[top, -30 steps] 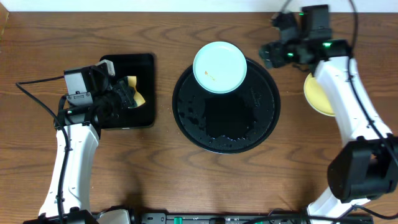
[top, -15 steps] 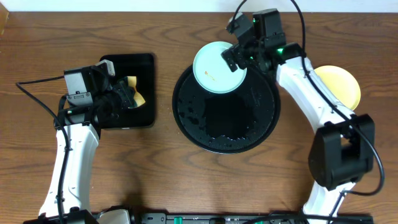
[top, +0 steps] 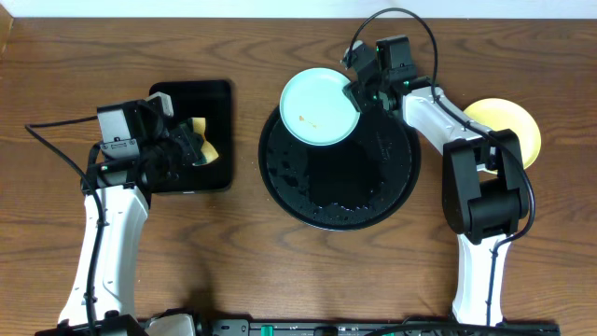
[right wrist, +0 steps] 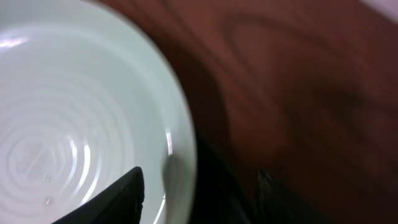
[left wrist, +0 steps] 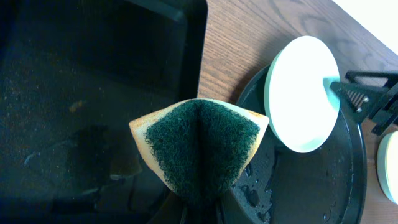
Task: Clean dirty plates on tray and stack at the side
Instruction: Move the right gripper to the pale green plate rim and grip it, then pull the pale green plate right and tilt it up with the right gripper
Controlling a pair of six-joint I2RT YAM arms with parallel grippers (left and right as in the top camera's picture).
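Note:
A pale mint plate (top: 320,107) (left wrist: 303,93) (right wrist: 74,112) with small brown smudges rests on the far rim of the round black tray (top: 373,196) (left wrist: 336,180), overhanging it. My right gripper (top: 359,93) (right wrist: 199,177) is at the plate's right edge. Its jaws stand astride the rim with a gap on each side, one finger over the inside and one outside. My left gripper (top: 191,145) (left wrist: 202,211) is shut on a folded yellow sponge (top: 203,142) (left wrist: 199,149), green scouring side showing. A pale yellow plate (top: 518,131) lies on the table to the right of the tray.
A smaller rectangular black tray (top: 201,98) (left wrist: 93,74) lies at the left, under the sponge. Water drops wet the round tray's surface. The right arm reaches over the tray's far right side.
The right gripper swung left from near the yellow plate to the mint plate's right rim and its jaws narrowed. The mint plate shifted slightly left. The left arm held still.

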